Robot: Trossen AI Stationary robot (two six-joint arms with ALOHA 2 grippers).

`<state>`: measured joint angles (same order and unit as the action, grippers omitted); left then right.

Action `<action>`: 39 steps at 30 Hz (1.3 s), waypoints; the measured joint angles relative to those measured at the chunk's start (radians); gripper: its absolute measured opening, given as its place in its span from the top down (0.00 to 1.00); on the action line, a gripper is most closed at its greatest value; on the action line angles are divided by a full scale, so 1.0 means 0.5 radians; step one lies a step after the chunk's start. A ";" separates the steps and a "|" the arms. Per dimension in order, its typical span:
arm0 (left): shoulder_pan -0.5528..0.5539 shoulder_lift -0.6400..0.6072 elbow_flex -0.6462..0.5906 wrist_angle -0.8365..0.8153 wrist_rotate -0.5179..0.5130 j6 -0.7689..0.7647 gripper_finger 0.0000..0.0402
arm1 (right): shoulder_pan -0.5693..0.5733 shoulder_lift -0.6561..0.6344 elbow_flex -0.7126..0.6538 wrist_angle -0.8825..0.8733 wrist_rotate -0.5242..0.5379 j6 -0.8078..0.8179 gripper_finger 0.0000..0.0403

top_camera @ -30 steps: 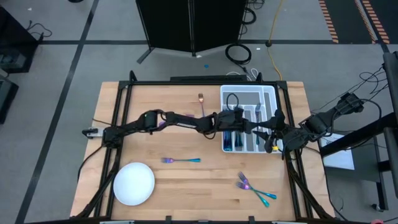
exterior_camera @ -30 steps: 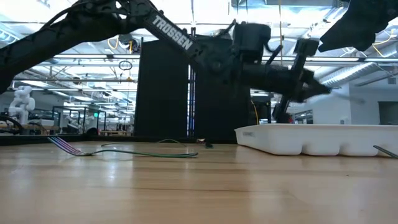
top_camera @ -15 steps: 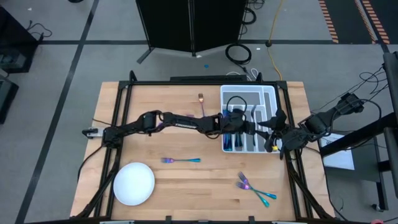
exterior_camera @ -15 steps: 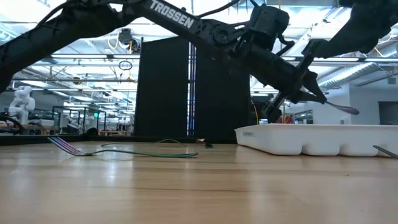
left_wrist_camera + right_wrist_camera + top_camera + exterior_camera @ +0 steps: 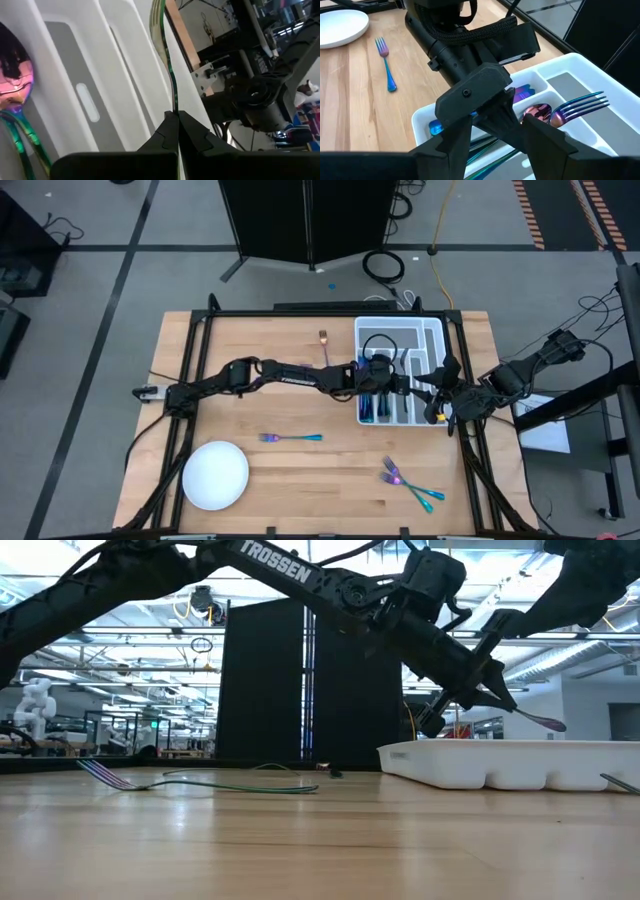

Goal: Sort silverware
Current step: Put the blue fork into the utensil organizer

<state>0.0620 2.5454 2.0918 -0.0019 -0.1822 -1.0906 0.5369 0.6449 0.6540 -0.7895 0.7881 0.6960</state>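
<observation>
We see the left pincer [image 5: 497, 692] reached out over the white divided tray [image 5: 432, 330] at the far right part of the worktop [image 5: 300, 480], its fingers [image 5: 172, 131] pressed together on the slim handle of a fork [image 5: 162, 45], which sticks out ahead of them above the tray's compartments. In the low view the held piece [image 5: 535, 720] hangs clear above the tray rim [image 5: 520, 755]. Inside the tray we make out a pink spoon bowl [image 5: 15, 75] and several blue and teal handles [image 5: 368, 408] lying in the compartment nearest the worktop's middle. The right pincer [image 5: 438, 398] waits at the tray's right edge with its fingers [image 5: 545, 142] spread apart and nothing between them. Other silverware lies loose on the wood: one fork [image 5: 291, 438] near the middle, in front of the tray, a small crossed cluster [image 5: 405, 482] toward the near right, and a single piece [image 5: 324, 342] just left of the tray's far end. The round white plate [image 5: 215, 474] sits at the near left, well apart from the tray.
</observation>
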 joint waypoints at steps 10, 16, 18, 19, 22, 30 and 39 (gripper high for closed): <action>0.047 0.055 -0.013 -0.169 -0.074 -0.009 1.00 | -0.031 -0.010 0.013 0.256 -0.016 -0.120 0.59; 0.057 0.063 -0.015 -0.157 0.010 -0.037 1.00 | 0.011 0.004 0.021 0.591 -0.088 -0.372 0.59; 0.056 0.063 -0.015 -0.142 0.013 -0.001 1.00 | 0.023 0.010 0.017 0.555 -0.084 -0.384 0.59; 0.056 0.062 -0.015 -0.139 0.015 -0.005 1.00 | 0.025 0.012 0.017 0.559 -0.074 -0.387 0.59; 0.054 0.062 -0.014 -0.106 0.052 -0.008 1.00 | 0.022 0.004 0.017 0.552 -0.052 -0.391 0.59; 0.052 0.061 -0.013 -0.063 0.065 -0.005 0.97 | 0.022 0.006 0.013 0.528 -0.054 -0.387 0.59; 0.049 0.057 -0.010 -0.057 0.069 -0.110 0.81 | 0.021 0.008 0.010 0.526 -0.062 -0.385 0.59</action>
<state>0.0864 2.5740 2.0869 -0.0303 -0.1477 -1.1454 0.5476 0.6487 0.6591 -0.5266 0.7571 0.5037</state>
